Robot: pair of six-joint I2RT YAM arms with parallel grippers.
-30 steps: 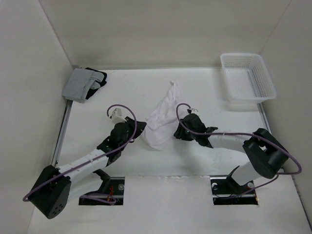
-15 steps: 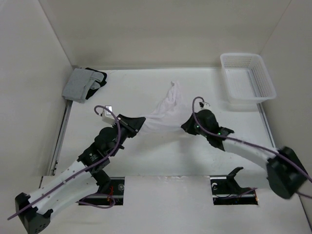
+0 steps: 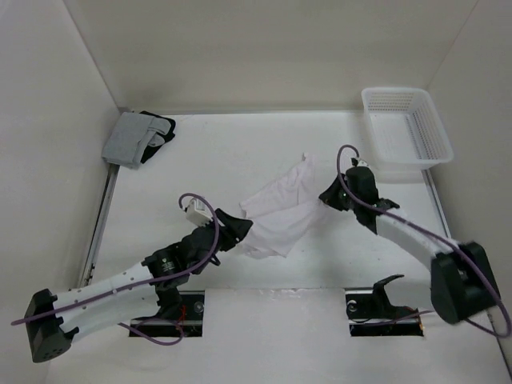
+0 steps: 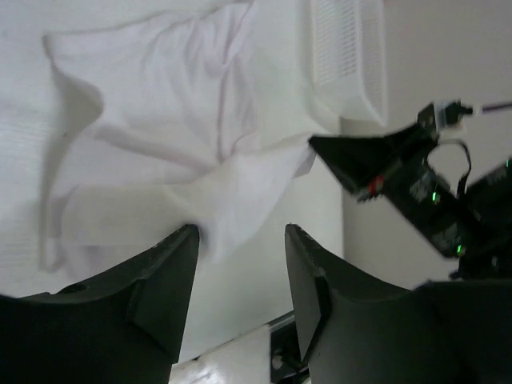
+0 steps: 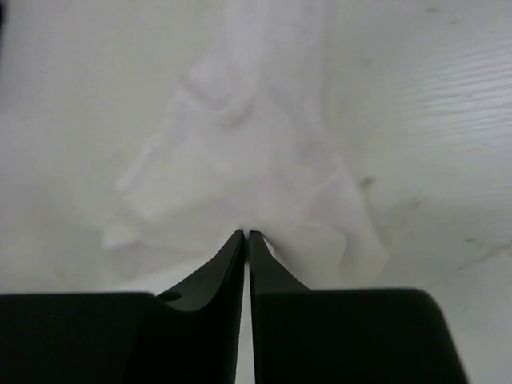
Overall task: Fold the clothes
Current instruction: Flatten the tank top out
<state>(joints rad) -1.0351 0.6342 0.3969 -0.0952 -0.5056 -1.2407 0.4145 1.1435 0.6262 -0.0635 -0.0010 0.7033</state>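
Observation:
The clothes [image 3: 280, 212], a thin white crumpled garment, lie spread across the middle of the table. My left gripper [image 3: 240, 228] stands open at the garment's near left edge; in the left wrist view the clothes [image 4: 160, 136] brush the tip of one finger [image 4: 172, 272] and nothing lies between the jaws of the gripper [image 4: 240, 240]. My right gripper [image 3: 324, 196] is shut on the garment's right edge. The right wrist view shows its tips [image 5: 246, 234] pressed together on a fold of the clothes [image 5: 240, 152].
A grey-and-black garment bundle [image 3: 136, 138] lies in the far left corner. A white plastic mesh basket [image 3: 406, 128] stands at the far right, also seen in the left wrist view [image 4: 348, 56]. White walls enclose the table on three sides.
My left gripper has opened, let go of the garment and drawn back toward the near edge. My right gripper has carried its edge to the right, and the cloth now lies wider.

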